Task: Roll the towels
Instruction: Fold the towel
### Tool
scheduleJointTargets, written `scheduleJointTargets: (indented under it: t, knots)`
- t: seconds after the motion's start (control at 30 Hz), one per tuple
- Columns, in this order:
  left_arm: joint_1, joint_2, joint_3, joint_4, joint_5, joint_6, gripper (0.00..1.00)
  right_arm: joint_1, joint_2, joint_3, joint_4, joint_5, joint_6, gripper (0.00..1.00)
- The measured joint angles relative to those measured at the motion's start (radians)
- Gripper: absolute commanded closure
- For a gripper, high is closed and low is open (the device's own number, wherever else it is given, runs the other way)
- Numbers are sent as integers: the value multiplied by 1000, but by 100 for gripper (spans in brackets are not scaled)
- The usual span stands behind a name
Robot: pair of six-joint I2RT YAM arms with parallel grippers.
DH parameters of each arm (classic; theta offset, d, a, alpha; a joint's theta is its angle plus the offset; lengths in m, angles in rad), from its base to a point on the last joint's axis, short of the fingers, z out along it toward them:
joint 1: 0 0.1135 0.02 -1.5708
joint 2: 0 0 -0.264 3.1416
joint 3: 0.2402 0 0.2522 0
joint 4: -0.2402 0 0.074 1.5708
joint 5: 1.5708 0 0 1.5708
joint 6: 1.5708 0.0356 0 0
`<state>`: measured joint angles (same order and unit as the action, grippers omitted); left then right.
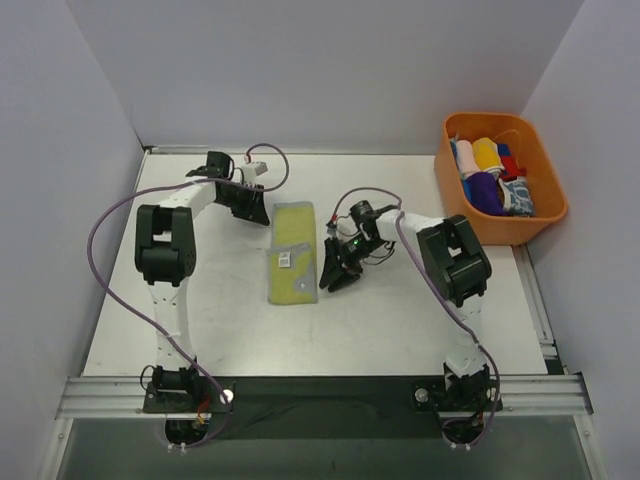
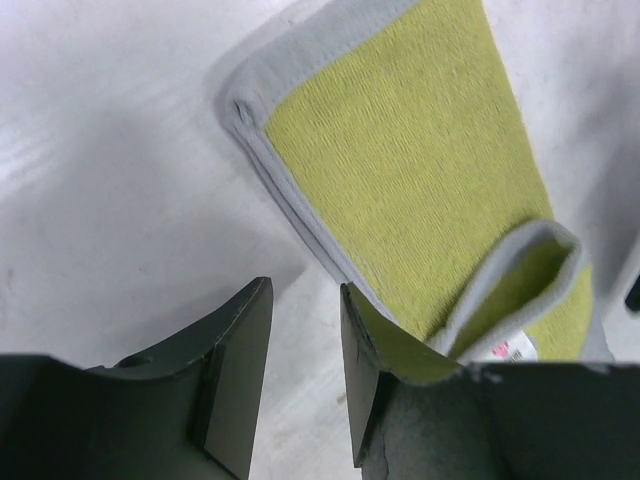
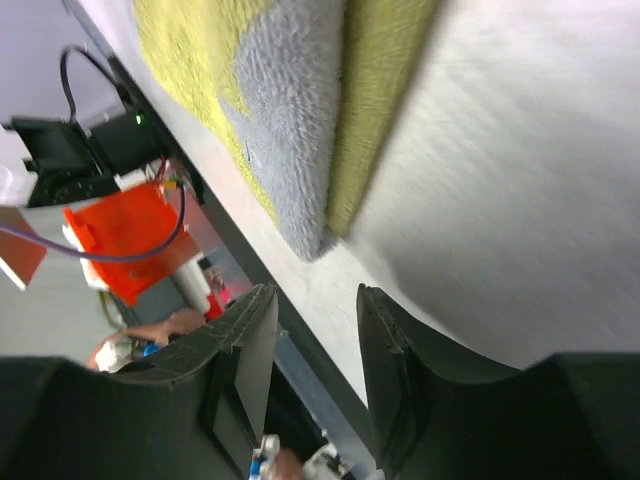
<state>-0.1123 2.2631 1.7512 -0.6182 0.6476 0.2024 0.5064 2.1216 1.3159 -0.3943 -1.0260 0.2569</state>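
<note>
From above, a pale yellow-green towel [image 1: 291,252] with a grey edge lies flat as a long strip in the middle of the white table [image 1: 220,320]. A small white tag [image 1: 285,259] sits on it. The left gripper [image 1: 254,210] is just beside the towel's far left corner. The right gripper [image 1: 333,276] is just beside its right edge. An orange basket [image 1: 545,165] of coloured cloths stands at the far right corner.

From the left wrist, the two dark fingers [image 2: 240,365] stand apart with only bare table between them. The towel's grey edge runs just beyond them, and one corner [image 2: 525,265] is folded over near the tag.

From the right wrist, the fingers [image 3: 245,355] are also spread and grip nothing. A towel corner [image 3: 310,235] lies just ahead of them.
</note>
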Motion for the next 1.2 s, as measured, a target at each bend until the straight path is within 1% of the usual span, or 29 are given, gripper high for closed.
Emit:
scheduleJointTargets:
  t: [0.1,0.2,0.27,0.37,0.47,0.63,0.73,0.87,1.2]
  knots:
    - [17,-53,-58,-1,25,3,55,-84,-26,47,-17,43,3,61]
    - [36,-152,-146,-2,44,15,53,-165,-27,176,-15,111,6,61]
    - [42,-222,-198,-2,51,23,53,-185,-26,264,-8,145,10,61]
    - [36,-272,-215,16,80,18,56,-169,-11,375,10,172,17,61]
    - [27,-249,-194,54,120,-24,60,-134,20,438,25,187,29,61]
    - [14,-147,-166,135,196,-135,66,-88,91,459,40,190,52,61]
    - [6,-85,-158,166,218,-193,66,-68,134,461,39,195,57,58]
    - [-10,-29,-149,185,223,-248,67,-52,168,461,39,208,58,57]
    - [-21,13,-126,192,198,-275,67,-32,183,469,39,251,56,57]
